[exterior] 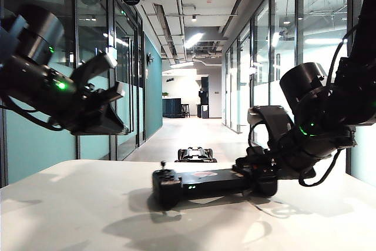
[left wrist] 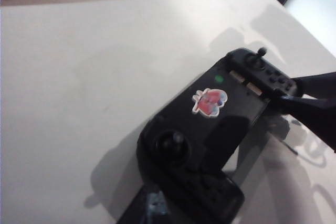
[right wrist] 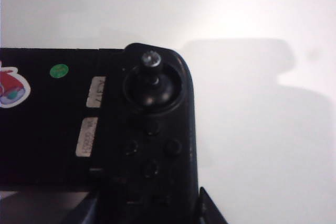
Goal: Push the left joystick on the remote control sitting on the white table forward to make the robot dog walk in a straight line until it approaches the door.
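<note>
The black remote control [exterior: 205, 181] lies on the white table [exterior: 70, 216] with its red logo [left wrist: 210, 102] facing up. Its left joystick [exterior: 163, 165] stands untouched at the free end and appears as a round knob [left wrist: 176, 140] in the left wrist view. My left gripper [exterior: 117, 76] hangs shut, high above and left of that end, holding nothing. My right gripper [exterior: 258, 176] is shut on the remote's other handle, its fingers [right wrist: 209, 209] hugging the sides below the twin stick [right wrist: 152, 60]. The robot dog [exterior: 195, 154] is on the corridor floor just past the table.
A long corridor with glass walls [exterior: 258, 57] and glass doors [exterior: 126, 74] runs straight away from the table. A dark counter [exterior: 172, 107] stands at its far end. Bare white tabletop [left wrist: 79, 77] surrounds the remote.
</note>
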Controlling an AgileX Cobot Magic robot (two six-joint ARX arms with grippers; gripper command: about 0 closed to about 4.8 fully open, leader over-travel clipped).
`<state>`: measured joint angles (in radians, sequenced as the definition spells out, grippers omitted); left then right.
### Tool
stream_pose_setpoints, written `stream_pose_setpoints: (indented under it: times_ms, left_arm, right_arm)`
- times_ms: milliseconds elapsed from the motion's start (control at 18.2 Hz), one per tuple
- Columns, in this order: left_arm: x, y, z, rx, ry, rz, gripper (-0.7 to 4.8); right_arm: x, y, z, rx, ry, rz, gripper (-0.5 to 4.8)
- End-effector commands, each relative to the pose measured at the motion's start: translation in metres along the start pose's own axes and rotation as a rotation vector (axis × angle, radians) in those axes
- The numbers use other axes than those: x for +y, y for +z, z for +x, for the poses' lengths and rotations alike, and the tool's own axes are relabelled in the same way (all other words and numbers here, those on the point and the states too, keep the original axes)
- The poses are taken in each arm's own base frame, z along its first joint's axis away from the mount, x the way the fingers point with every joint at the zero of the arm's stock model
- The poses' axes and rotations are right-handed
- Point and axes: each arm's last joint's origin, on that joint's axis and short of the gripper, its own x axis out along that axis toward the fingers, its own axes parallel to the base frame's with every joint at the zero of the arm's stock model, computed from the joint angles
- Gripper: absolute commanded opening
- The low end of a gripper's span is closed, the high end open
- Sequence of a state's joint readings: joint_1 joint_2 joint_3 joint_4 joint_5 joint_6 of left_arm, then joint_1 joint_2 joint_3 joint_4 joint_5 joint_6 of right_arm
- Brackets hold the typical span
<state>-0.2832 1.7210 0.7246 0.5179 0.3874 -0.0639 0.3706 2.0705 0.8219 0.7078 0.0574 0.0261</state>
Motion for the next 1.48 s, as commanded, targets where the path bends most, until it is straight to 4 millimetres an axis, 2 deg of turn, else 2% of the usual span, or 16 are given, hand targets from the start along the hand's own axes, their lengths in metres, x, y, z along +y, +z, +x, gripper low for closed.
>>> stream_pose_setpoints:
  times_ms: [55, 329, 767, 1206, 1480]
  left_arm:
    - [0.003, 0.011, 0.017, -0.019, -0.082, 0.016, -0.05]
    - [0.013, 0.018, 0.045, 0.010, -0.153, 0.052, -0.05]
    - [0.015, 0.008, 0.055, 0.034, -0.162, 0.081, -0.05]
    - [0.018, 0.000, 0.063, 0.029, -0.154, 0.081, -0.05]
    - [0.017, 0.015, 0.087, 0.034, -0.181, 0.090, -0.05]
  right_arm:
    - [0.011, 0.005, -0.001, -0.036, -0.055, 0.020, 1.96]
    - [0.019, 0.004, -0.002, -0.045, -0.119, 0.082, 1.78]
    - [0.017, 0.005, -0.003, -0.060, -0.221, 0.112, 1.78]
    - [0.016, 0.005, -0.003, -0.066, -0.246, 0.131, 1.78]
    - [0.016, 0.005, -0.003, -0.065, -0.244, 0.131, 1.78]
